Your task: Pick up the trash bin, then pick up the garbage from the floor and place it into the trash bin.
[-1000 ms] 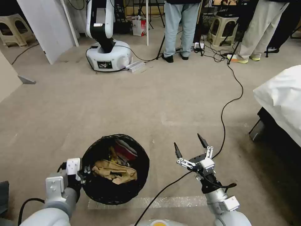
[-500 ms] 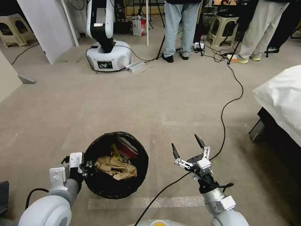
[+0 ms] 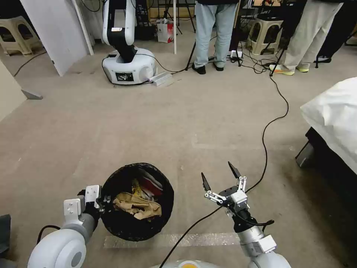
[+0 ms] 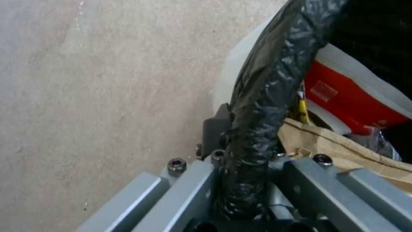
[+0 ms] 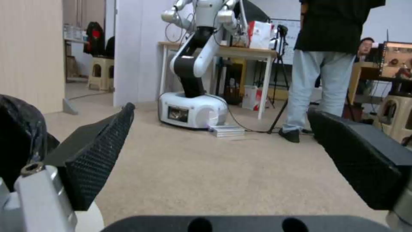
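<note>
The trash bin (image 3: pixel 168 190), a round bucket with a black bag over its rim, hangs just above the carpet at the lower left of the head view. My left gripper (image 3: pixel 102 203) is shut on the rim at the bin's left side. The left wrist view shows the fingers clamped on the bagged rim (image 4: pixel 266 90). Garbage lies inside: a brown paper bag (image 3: pixel 138 207) (image 4: pixel 334 145), a red-white packet (image 3: pixel 150 185) (image 4: pixel 347 100) and a yellow wrapper (image 3: pixel 136 185). My right gripper (image 3: pixel 218 174) (image 5: pixel 227 154) is open and empty to the right of the bin.
A black cable (image 3: pixel 263 141) runs across the carpet past the right gripper. A bed with a white cover (image 3: pixel 334 115) stands at the right. Another white robot's base (image 3: pixel 128 67), stools and standing people are at the back. A pale tape strip (image 3: pixel 167 240) lies near me.
The left arm has moved down with the bin still in its grip. The open right gripper has drifted a little to the left.
</note>
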